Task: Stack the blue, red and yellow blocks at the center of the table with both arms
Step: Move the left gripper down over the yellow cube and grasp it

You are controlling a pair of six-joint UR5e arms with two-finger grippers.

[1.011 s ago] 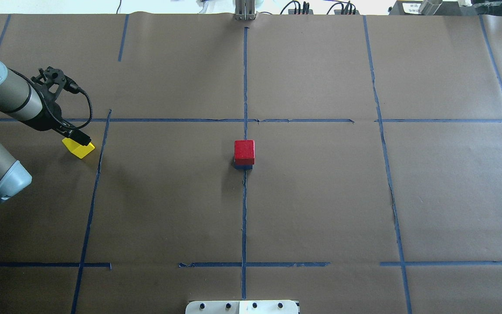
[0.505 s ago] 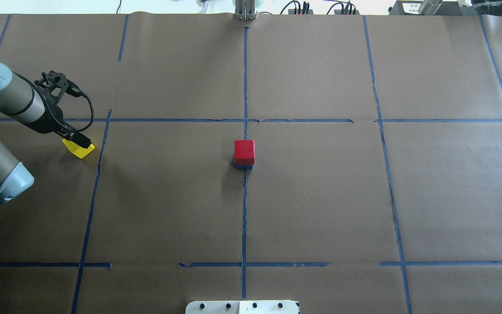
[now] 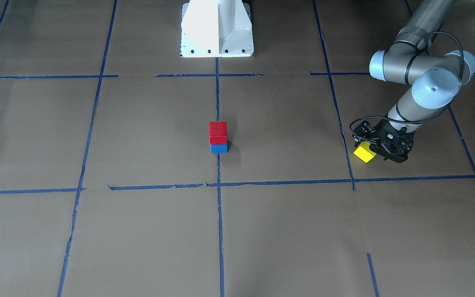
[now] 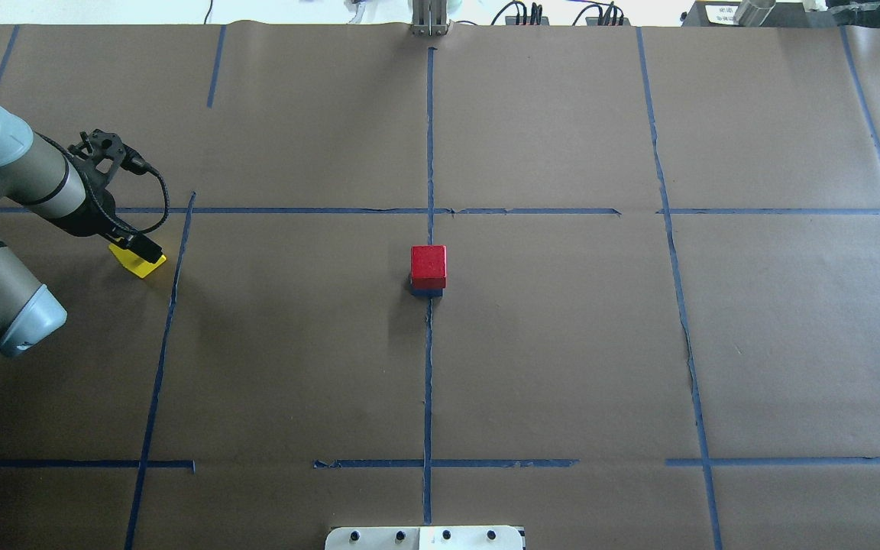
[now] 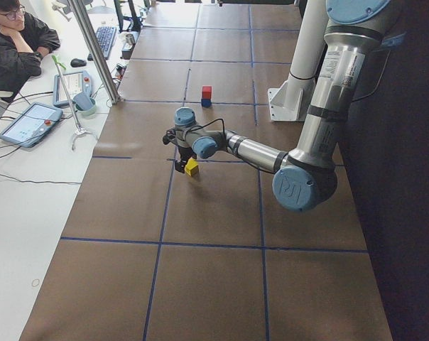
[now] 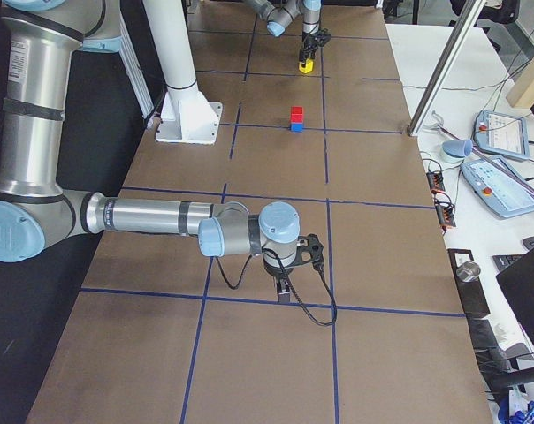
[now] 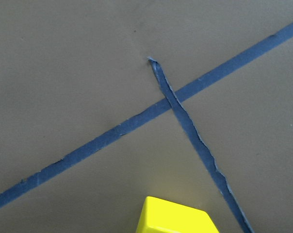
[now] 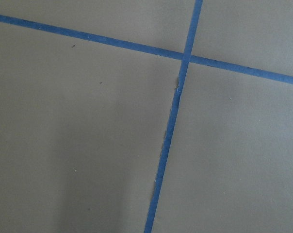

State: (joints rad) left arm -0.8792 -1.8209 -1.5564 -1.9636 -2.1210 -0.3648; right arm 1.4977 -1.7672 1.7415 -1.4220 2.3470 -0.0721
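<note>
A yellow block (image 4: 134, 264) (small, rigid, probably light, smoothly painted) is shown near the tabletop's (image 4: 562, 344) left edge, beneath the left tool (image 4: 142, 248); it is not pinched yet. Opposite flat faces should be gripped squarely.

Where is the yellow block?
In the overhead view, the yellow block sits far left at the left hand, beside a blue tape line.

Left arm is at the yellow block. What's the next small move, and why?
I'd probably shut the left claw on the yellow block. The claw sits over it, the block seems to rest on the table, and it's not gripped yet. The red block already tops the blue block at centre, so yellow is last.
</note>
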